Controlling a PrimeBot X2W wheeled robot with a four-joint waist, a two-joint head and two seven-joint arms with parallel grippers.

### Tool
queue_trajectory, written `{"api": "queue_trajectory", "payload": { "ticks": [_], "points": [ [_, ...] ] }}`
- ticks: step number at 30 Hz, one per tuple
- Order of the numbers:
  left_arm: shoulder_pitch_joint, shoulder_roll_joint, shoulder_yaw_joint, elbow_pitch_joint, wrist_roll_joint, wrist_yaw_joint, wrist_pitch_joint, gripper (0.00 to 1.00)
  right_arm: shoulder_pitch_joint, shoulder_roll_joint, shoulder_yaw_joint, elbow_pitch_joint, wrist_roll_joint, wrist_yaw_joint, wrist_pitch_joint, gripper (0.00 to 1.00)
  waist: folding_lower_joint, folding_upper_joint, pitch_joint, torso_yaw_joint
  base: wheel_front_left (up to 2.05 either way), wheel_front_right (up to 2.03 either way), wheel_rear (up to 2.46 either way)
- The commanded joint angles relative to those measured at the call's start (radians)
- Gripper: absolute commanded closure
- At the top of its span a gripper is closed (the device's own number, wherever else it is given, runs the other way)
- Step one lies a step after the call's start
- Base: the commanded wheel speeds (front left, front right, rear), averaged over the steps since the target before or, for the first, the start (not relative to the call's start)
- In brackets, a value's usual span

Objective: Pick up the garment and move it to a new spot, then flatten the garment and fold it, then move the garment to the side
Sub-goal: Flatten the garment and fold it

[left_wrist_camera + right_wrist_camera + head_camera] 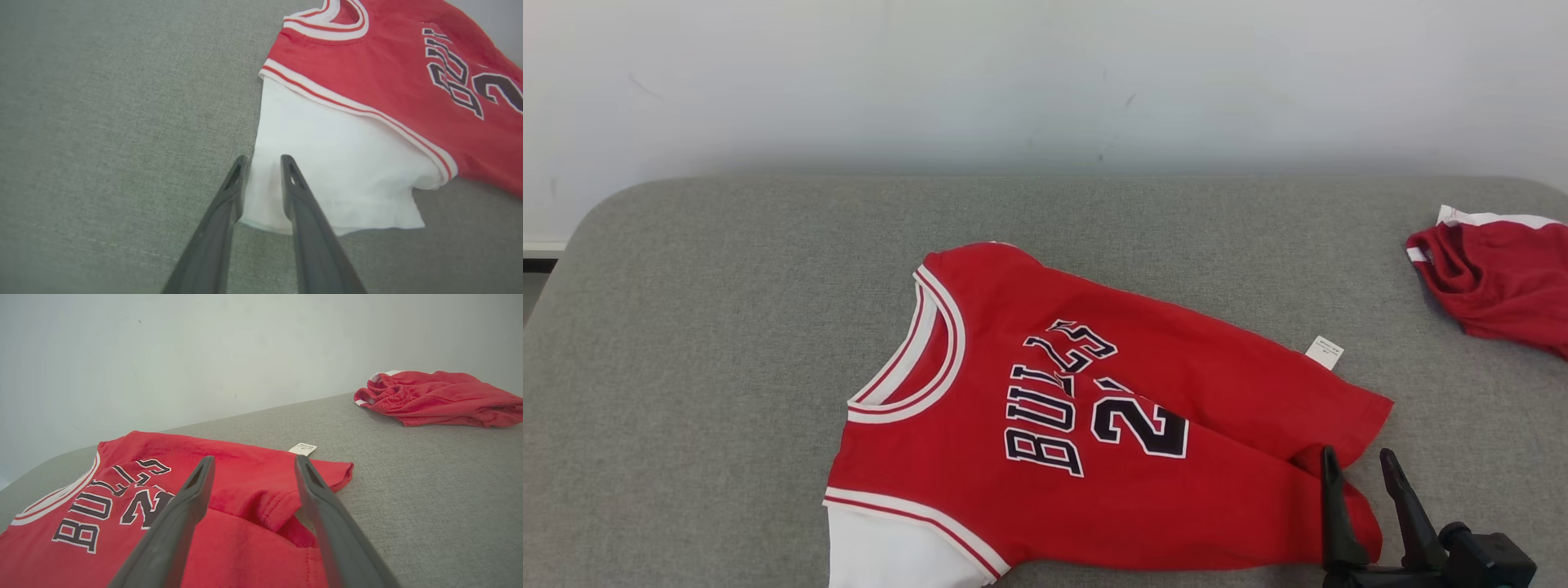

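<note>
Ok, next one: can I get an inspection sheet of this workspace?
Surface: grey pad, flat.
Job's things: red jersey lying print up, lower part creased and folded over itself; white sleeve spread out; tag sticking out at the far edge.
Clutter: second red garment, bunched at the pad's right end.
Grippers: left gripper open, fingertips at the sleeve's edge; right gripper open, at the jersey's rumpled bottom edge.
Cables: nothing seen.
Surroundings: white wall behind the pad.

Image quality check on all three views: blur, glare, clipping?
Head view: soft even light, jersey lettering sharp, no glare. Left wrist view: white sleeve nearly blown out, left fingers soft near the bottom edge. Right wrist view: right fingers blurred up close, lettering readable.
</note>
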Motion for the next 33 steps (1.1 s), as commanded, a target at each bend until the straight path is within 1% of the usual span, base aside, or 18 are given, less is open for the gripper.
{"api": "queue_trajectory", "payload": {
  "ticks": [1, 5, 10, 14, 16, 18, 21, 25, 29, 31, 33],
  "points": [
    [-0.012, 0.000, 0.004, -0.009, 0.015, -0.005, -0.014, 0.00, -0.001, 0.002, -0.001, -0.002, -0.004, -0.003, 0.000, 0.00, 0.0000, 0.0000, -0.002, -0.002, 0.00, 0.00, 0.00],
    [-0.044, -0.009, 0.029, -0.041, 0.045, -0.011, -0.050, 0.00, 0.002, 0.002, -0.005, 0.000, -0.010, -0.003, 0.000, 0.00, 0.0000, 0.0000, -0.009, -0.007, 0.00, 0.00, 0.00],
    [-0.086, -0.037, 0.081, -0.108, 0.129, -0.035, -0.058, 0.00, 0.003, 0.002, -0.021, 0.003, -0.021, -0.003, 0.000, 0.00, 0.0000, 0.0000, -0.021, -0.016, 0.00, 0.00, 0.00],
    [-0.094, -0.094, 0.162, -0.166, 0.229, -0.072, -0.058, 0.00, -0.003, 0.002, -0.037, 0.008, -0.023, -0.003, 0.000, 0.00, 0.0000, 0.0000, -0.023, -0.026, 0.00, 0.00, 0.00],
    [-0.090, -0.121, 0.196, -0.167, 0.281, -0.091, -0.058, 0.00, -0.006, 0.002, -0.040, 0.013, -0.026, -0.003, 0.000, 0.00, 0.0000, 0.0000, -0.023, -0.033, 0.00, 0.00, 0.00],
    [-0.079, -0.139, 0.211, -0.147, 0.336, -0.110, -0.058, 0.00, -0.008, 0.002, -0.039, 0.017, -0.026, -0.003, 0.000, 0.00, 0.0000, 0.0000, -0.022, -0.042, 0.00, 0.00, 0.00],
    [-0.068, -0.165, 0.251, -0.145, 0.374, -0.129, -0.058, 0.00, -0.009, 0.002, -0.049, 0.026, -0.024, -0.003, 0.000, 0.00, 0.0000, 0.0000, -0.017, -0.052, 0.00, 0.00, 0.00],
    [-0.051, -0.184, 0.296, -0.150, 0.402, -0.139, -0.058, 0.00, -0.025, 0.002, -0.057, 0.043, -0.026, -0.003, 0.000, 0.00, 0.0000, 0.0000, -0.005, -0.056, 0.00, 0.00, 0.00],
    [-0.041, -0.189, 0.332, -0.158, 0.408, -0.147, -0.058, 0.00, -0.065, 0.001, -0.067, 0.084, -0.043, -0.003, 0.000, 0.00, 0.0000, 0.0000, 0.007, -0.052, 0.00, 0.00, 0.00],
    [-0.041, -0.190, 0.343, -0.160, 0.410, -0.152, -0.058, 0.00, -0.101, -0.015, -0.070, 0.121, -0.041, -0.003, 0.000, 0.00, 0.0000, 0.0000, 0.014, -0.050, 0.00, 0.00, 0.00],
    [-0.048, -0.191, 0.342, -0.162, 0.399, -0.153, -0.058, 0.00, -0.145, -0.044, -0.069, 0.174, -0.039, -0.003, 0.001, 0.00, 0.0000, 0.0000, 0.020, -0.046, 0.00, 0.00, 0.00]
  ]
}}
